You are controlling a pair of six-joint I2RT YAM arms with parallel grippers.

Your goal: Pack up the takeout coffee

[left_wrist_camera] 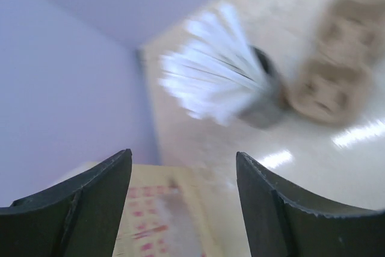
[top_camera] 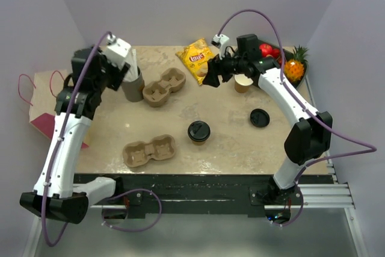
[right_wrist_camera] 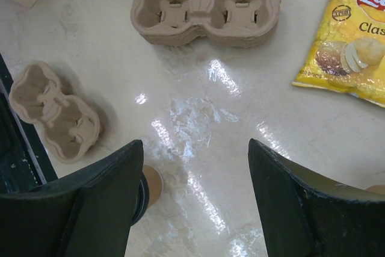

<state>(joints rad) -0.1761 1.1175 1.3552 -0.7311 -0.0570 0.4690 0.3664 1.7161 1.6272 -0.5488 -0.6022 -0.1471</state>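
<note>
Worktop (top_camera: 231, 142): tan, glossy.
- Takeout coffee (top_camera: 198, 132): 1 lidded cup, upright, near the centre and toward the near edge. Nothing touches it.
- Left claw (left_wrist_camera: 183, 209): fingers wide apart, empty, raised at the far-left corner by the grey holder (top_camera: 133, 86), whose white contents are blurred.
- Right claw (right_wrist_camera: 195, 203): wide apart, empty, above the far-middle area beside the chips bag (top_camera: 197, 58).
- 2 pulp carriers: far carrier (top_camera: 163, 87) left of centre, near carrier (top_camera: 149, 150) toward the near-left corner.
- Loose lid (top_camera: 259, 117) and open cup (top_camera: 243, 82): right side.

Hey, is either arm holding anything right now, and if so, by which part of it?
Nothing is held. The left tool and the right tool are both open and empty.
</note>
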